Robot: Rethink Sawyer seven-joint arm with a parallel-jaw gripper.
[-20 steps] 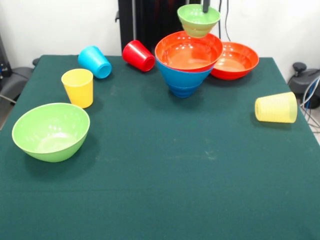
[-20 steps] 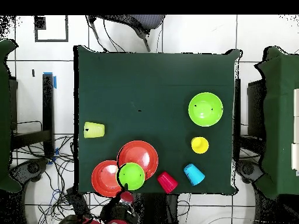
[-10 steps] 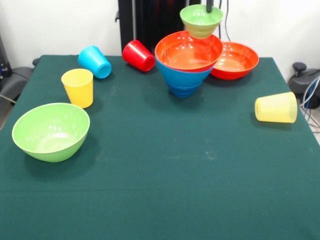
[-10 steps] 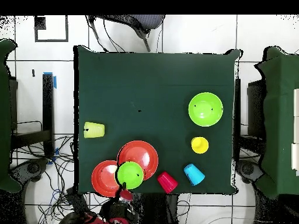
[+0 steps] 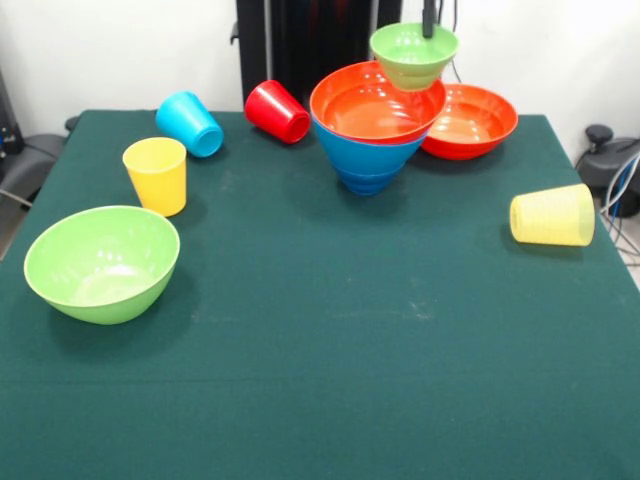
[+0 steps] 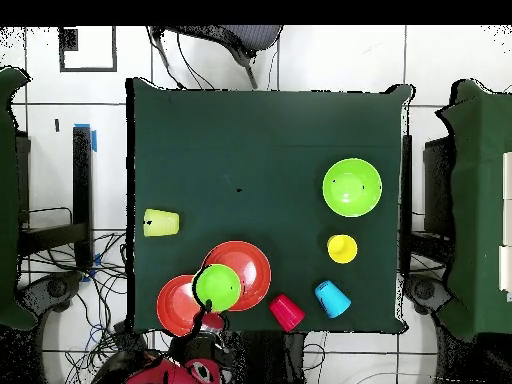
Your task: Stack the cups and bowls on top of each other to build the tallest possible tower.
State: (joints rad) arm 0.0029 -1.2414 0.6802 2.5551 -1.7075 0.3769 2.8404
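Front view: my end effector [image 5: 429,25] pinches the small green bowl [image 5: 412,56] by its rim; light, glossy, likely slippery plastic.

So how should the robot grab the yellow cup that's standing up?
Probably by its rim, coming straight down from above. The yellow cup stands upright with its mouth open to the top, so one finger of the pincer could slip inside and one outside. Its sides taper downward, so a side grip might slide.

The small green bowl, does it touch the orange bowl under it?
Cannot tell. In the front view the small green bowl overlaps the orange bowl's rim; neither view shows contact or gap.
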